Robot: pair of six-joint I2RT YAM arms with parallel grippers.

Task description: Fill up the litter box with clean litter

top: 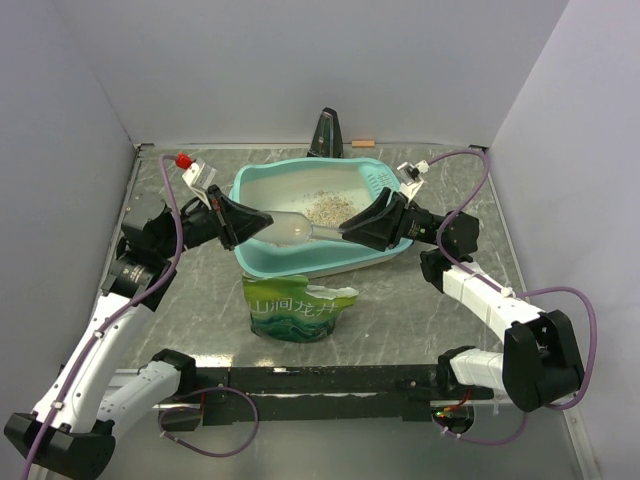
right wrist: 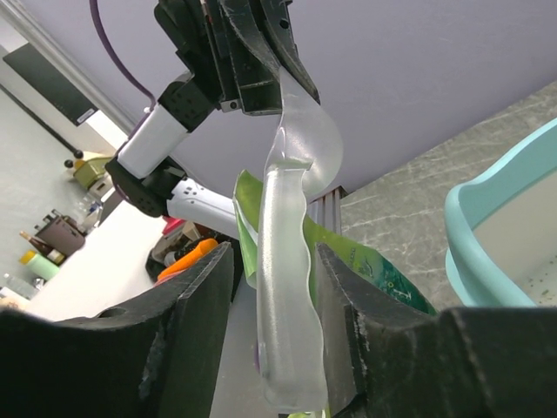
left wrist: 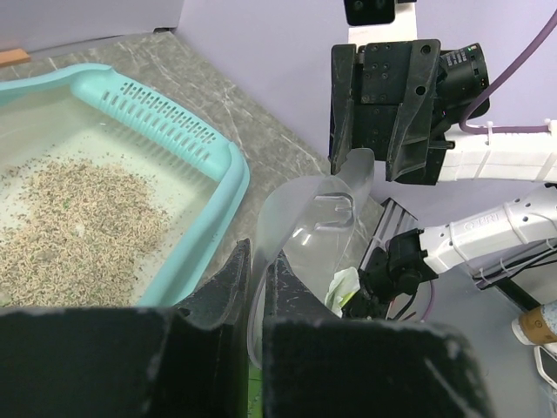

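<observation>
Top view: the litter box [top: 250, 265] sits mid-surface [top: 200, 300], with a patch of clean litter [top: 325, 208] inside and a green bag [top: 295, 315] standing just in front. Both arms meet over its near rim at a clear scoop [top: 290, 230].

Left wrist: the left gripper [left wrist: 257, 261] is pinched tight on the scoop's bowl edge, right beside the teal rim.

Right wrist: the right gripper [right wrist: 274, 257] straddles the handle, partly open, with a sliver of gap on one side.

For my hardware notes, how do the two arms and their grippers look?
The left arm and right arm have white links and black joints. The left gripper and right gripper are black, with two wedge-shaped fingers each. Thin purple cables loop along both arms.
</observation>
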